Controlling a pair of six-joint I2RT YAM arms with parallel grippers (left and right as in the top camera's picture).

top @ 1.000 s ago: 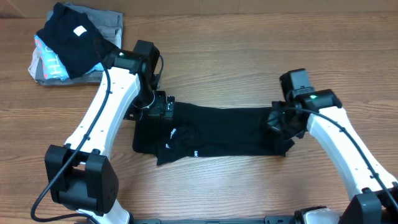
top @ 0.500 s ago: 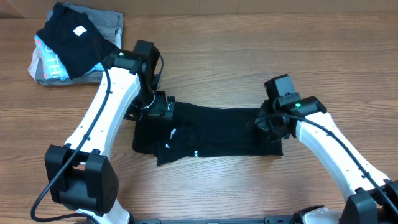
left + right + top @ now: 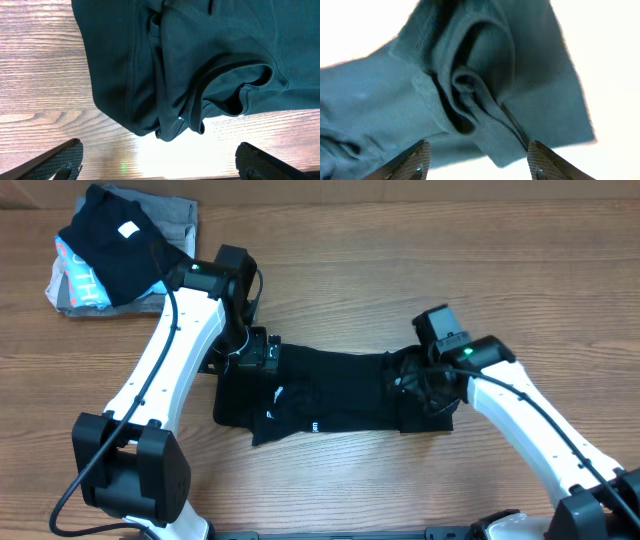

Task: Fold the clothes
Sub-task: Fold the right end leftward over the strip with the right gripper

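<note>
Black shirt [image 3: 340, 390] bunched just ahead of right pincer [image 3: 479, 149]; hold cannot be told.
Left pincer [image 3: 159, 150] spread open; white marks [image 3: 276, 394] unreadable.

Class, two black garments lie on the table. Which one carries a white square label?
The folded black piece on the grey garment, far left. The larger, spread-out black shirt shows only small white marks, no square label.

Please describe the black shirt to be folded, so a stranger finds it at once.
Look at the middle of the wooden table. The black shirt lies stretched out there, with small white marks. The other black piece, on the far-left pile, is folded and bears a white square label.
</note>
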